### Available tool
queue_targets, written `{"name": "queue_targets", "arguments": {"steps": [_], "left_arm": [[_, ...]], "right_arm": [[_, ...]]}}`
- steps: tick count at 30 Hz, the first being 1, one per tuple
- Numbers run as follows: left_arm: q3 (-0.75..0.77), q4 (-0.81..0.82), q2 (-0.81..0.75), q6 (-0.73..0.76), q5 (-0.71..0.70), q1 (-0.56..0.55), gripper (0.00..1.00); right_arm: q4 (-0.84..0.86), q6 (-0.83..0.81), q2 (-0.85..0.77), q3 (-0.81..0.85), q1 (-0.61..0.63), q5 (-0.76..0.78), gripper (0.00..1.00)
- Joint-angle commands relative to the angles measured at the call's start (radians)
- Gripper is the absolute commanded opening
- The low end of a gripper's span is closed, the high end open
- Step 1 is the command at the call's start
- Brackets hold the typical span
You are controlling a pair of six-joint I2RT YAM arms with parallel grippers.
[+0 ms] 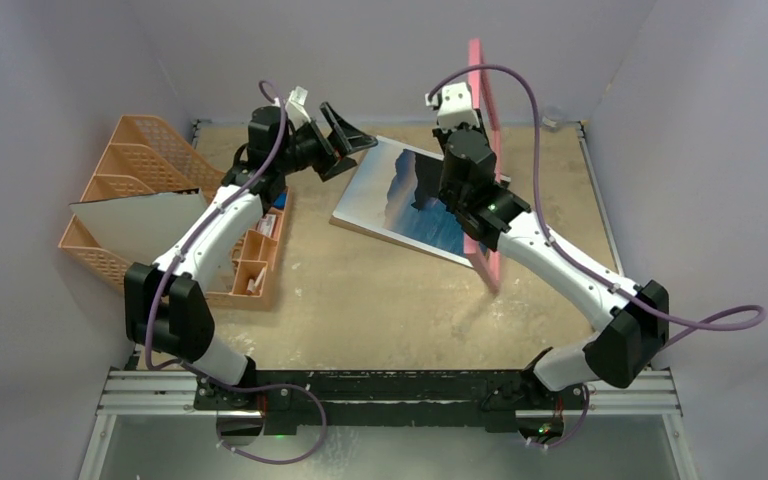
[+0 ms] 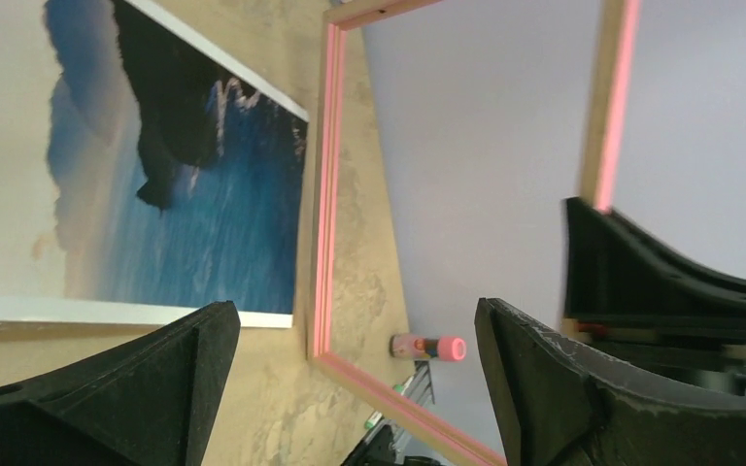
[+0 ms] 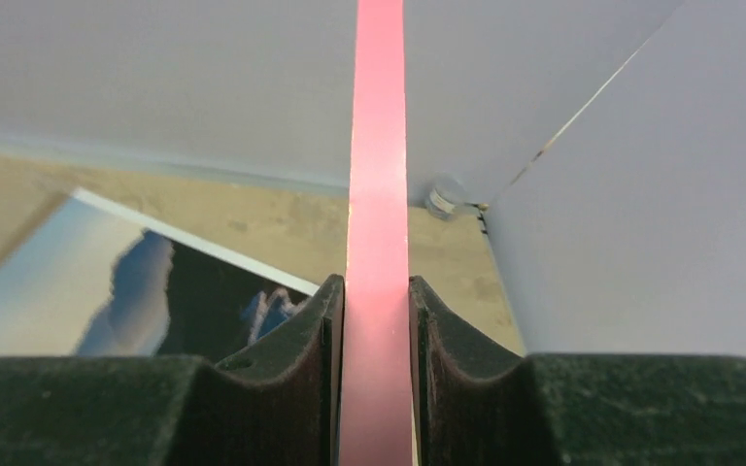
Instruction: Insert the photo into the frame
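Beside the photo (image 1: 410,195), the right tool (image 3: 377,296) clamps the upright frame (image 3: 379,116).

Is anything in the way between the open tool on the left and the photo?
No, nothing that shows. The left tool hangs open high up, off to one side of the photo, which lies face up. The frame stands on its edge at the photo's other side, pinched by the right tool.
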Motion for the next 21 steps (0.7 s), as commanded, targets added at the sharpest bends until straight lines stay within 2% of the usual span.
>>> {"name": "queue_targets", "arguments": {"steps": [1,10,15,21], "left_arm": [[-0.001,-0.073,-0.042,0.088,-0.059,0.007,0.97],[-0.03,-0.161,-0.02,0.148,-0.152,0.014,0.97],[-0.049,-0.177,-0.001,0.162,-0.171,0.016,0.97],[-0.056,-0.249,0.0,0.21,-0.271,0.022,0.97]], "right_arm": [[-0.046,0.156,-0.042,0.165,-0.002,0.02,0.0],[-0.328,0.5,-0.058,0.314,-0.002,-0.124,0.0],[-0.371,0.632,-0.062,0.338,-0.002,-0.243,0.0],[-0.378,0.855,-0.054,0.307,-0.002,-0.452,0.0]]}}
